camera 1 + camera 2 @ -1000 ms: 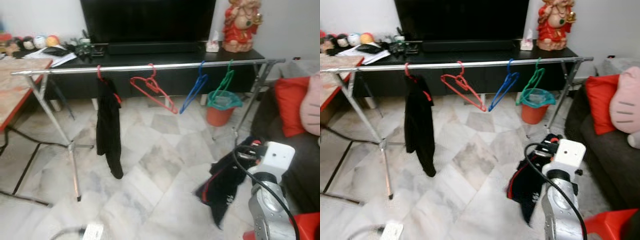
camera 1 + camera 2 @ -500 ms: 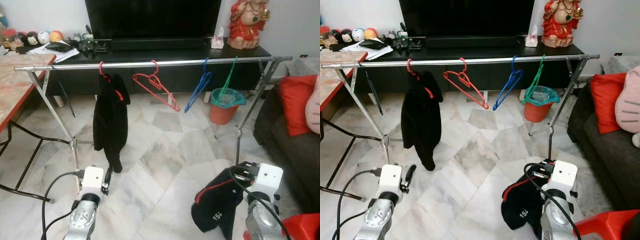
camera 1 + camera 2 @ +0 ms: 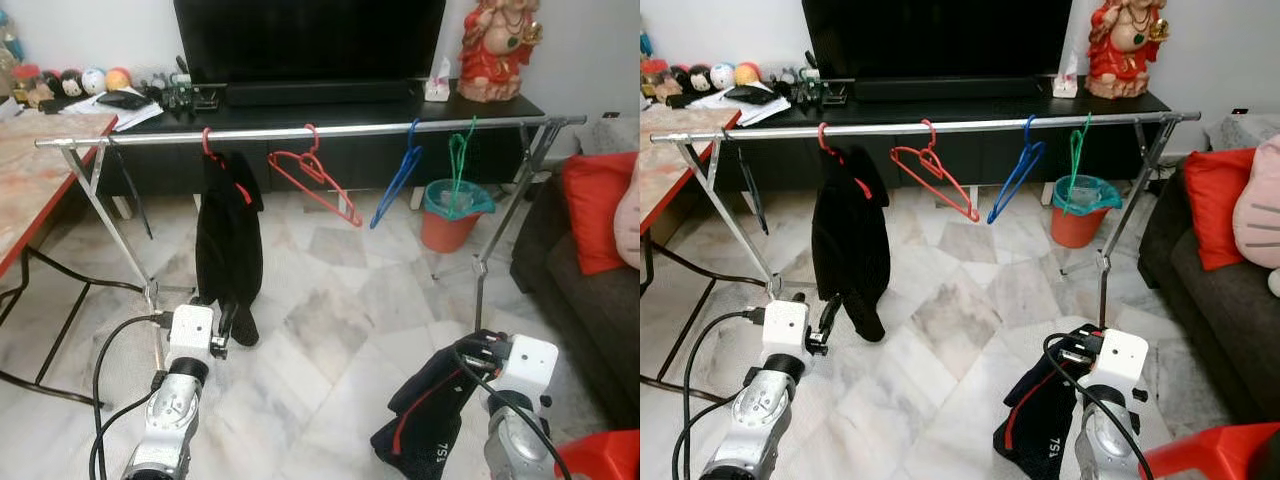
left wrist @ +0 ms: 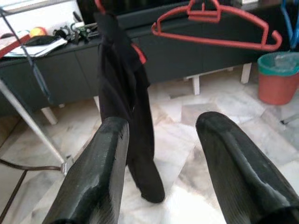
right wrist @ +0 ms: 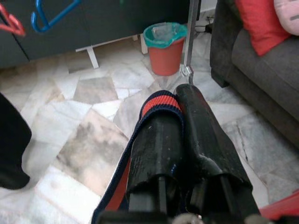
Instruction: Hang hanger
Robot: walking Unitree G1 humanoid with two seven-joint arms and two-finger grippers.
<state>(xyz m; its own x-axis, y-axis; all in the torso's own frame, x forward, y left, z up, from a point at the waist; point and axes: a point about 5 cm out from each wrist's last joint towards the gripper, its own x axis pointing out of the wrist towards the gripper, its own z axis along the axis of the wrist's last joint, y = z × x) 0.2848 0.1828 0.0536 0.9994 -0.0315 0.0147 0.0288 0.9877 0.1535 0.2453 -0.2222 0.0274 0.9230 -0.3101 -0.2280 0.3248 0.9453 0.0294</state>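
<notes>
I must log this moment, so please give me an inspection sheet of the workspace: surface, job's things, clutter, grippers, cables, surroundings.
Surface: marble floor.
Job's things: rail carries a red hanger, blue hanger, green hanger, and a black garment on another red hanger.
Clutter: orange bin.
Grippers: left gripper open, facing the hung garment; right gripper shut on a dark jersey.
Cables: black, on both arms.
Surroundings: TV, sofa, table.

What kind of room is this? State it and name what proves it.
Most likely a home living room: a large television stands on a low black cabinet, a dark sofa holds a red cushion, and a metal clothes rail with hangers crosses the marble floor.
</notes>
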